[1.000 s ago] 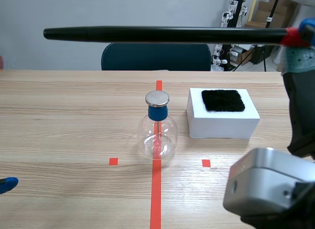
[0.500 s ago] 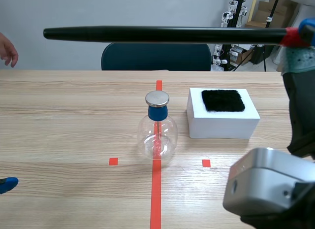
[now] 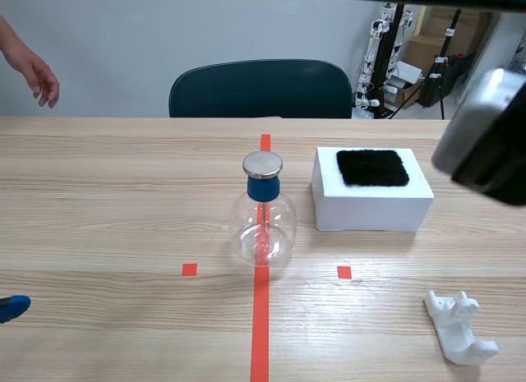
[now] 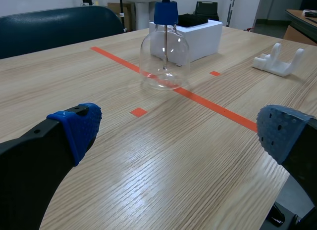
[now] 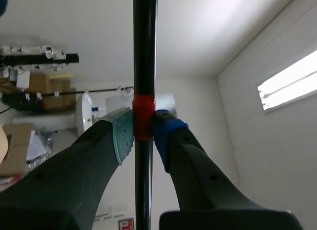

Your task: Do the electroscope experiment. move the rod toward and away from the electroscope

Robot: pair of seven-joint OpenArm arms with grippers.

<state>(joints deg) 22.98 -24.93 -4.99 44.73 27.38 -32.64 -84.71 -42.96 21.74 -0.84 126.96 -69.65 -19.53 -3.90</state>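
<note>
Rod: a long, slim, smooth black cylinder (image 5: 144, 52) with a band of red tape (image 5: 143, 118) wound round it. In the scene view it runs along the very top, high above the worktop (image 3: 107, 201) and well clear of the electroscope.
Right jaws: clenched on the rod at the red band. One grey-green dotted pad (image 5: 124, 135) and one blue dotted pad (image 5: 167, 141) press against opposite sides, and the rod passes straight between them and on ahead.
Right arm: raised at the scene's right, with a grey housing (image 3: 485, 148) showing above the worktop.
Electroscope: a clear, round-bellied glass flask (image 3: 262, 222) with a blue collar, a flat round metal cap and a thin stem inside. It stands upright on the red tape line at mid-worktop, well ahead of the left jaws.
Left jaws: released and spread wide, the blue dotted pads (image 4: 79, 125) low over the worktop.
Worktop surface: pale wood-grain laminate.
White box: a matte rectangular block (image 3: 371, 205) just beside the electroscope, not touching it, with a square of fuzzy black cloth (image 3: 372, 167) on top.
White stand: a small moulded plastic cradle (image 3: 460, 339) with forked uprights, lying near the worktop's near right corner.
Chair: a dark padded back (image 3: 259, 89) behind the far edge.
Person: a hand (image 3: 37, 74) held up at the scene's far left.
</note>
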